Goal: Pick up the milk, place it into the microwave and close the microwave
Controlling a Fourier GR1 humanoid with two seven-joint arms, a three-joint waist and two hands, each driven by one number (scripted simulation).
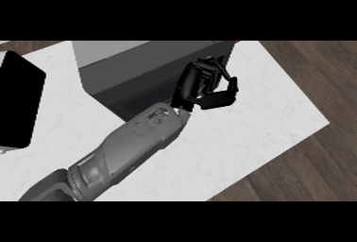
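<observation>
Landmark: dark grey box-shaped microwave (132, 71).

- White marble-patterned counter top (244, 142) carries the microwave at its far side. Bare counter lies in front of the microwave and to its right.
- Brown wood-plank floor (314, 170) shows beyond the counter's edge, right of the microwave and below it.
- A separate black object stands at the microwave's left; no door is seen swung away from the microwave's body.
- Grey forearm (132, 142) crosses in front of the microwave, running up from the lower left towards the microwave's front right corner.
- Black left hand (202, 87) is at that front right corner, over the edge of the body. Fingers and thumb are curled in towards each other: clenched, with no object seen between them.
- Milk: it shows nowhere around the microwave, and I cannot tell where it is.
</observation>
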